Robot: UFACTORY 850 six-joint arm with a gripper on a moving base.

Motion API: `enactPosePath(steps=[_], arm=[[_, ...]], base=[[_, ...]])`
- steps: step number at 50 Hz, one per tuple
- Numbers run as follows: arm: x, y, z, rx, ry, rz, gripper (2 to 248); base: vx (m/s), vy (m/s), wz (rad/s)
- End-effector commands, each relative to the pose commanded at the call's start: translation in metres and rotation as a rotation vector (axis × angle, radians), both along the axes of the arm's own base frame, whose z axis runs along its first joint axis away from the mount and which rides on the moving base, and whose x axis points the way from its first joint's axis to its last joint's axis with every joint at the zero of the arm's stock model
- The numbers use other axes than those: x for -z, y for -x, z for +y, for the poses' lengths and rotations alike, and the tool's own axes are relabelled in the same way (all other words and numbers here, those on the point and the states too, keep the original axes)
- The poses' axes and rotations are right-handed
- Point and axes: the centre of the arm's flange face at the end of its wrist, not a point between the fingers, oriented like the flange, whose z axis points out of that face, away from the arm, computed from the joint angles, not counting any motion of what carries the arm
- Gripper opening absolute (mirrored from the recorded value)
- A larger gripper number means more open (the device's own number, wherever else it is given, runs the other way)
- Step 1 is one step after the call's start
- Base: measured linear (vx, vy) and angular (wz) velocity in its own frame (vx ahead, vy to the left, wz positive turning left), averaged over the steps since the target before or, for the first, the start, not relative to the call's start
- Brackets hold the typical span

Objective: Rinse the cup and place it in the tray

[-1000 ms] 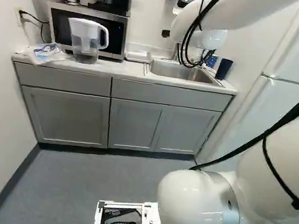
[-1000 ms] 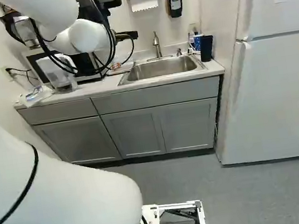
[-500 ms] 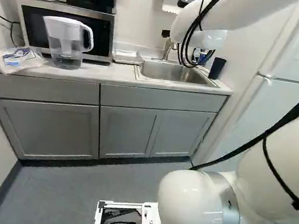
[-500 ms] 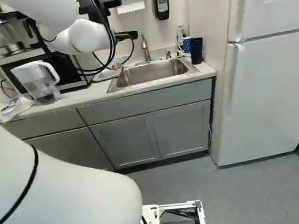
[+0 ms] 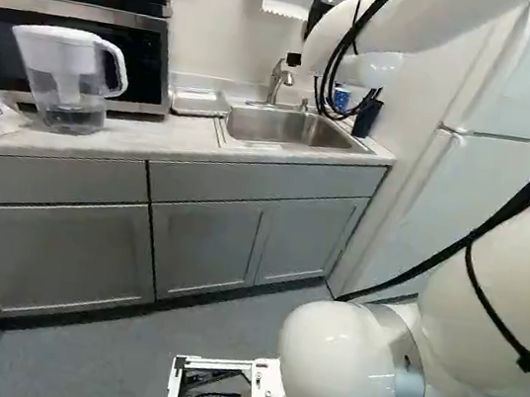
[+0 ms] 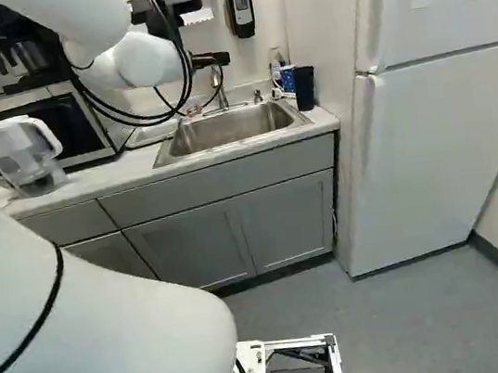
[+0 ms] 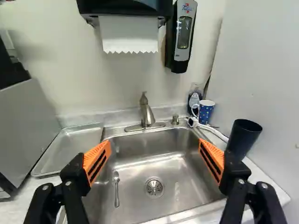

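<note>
The base (image 5: 262, 390) has moved nearer the white counter (image 5: 144, 141), where the shallow metal tray (image 7: 70, 145) flanks the steel sink (image 7: 148, 145). The black, orange-padded hand (image 7: 154, 145) stands wide; centre it around the tall dark cup (image 7: 240, 140) at the sink's opposite edge before closing gently.

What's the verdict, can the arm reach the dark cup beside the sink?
Probably yes, with a sideways shift: the gripper is open and nothing covers the dark cup, though the wall close beside it may cramp one finger.
</note>
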Motion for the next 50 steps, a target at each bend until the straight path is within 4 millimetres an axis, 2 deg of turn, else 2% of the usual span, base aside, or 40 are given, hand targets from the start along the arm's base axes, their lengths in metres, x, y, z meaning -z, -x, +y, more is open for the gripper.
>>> enactPosePath(steps=[32, 50], arm=[[0.0000, 0.0000, 0.0000, 0.000, 0.000, 0.000, 247], [0.0000, 0.0000, 0.0000, 0.000, 0.000, 0.000, 247]], base=[[0.058, -0.028, -0.155], [0.060, -0.002, -0.020]])
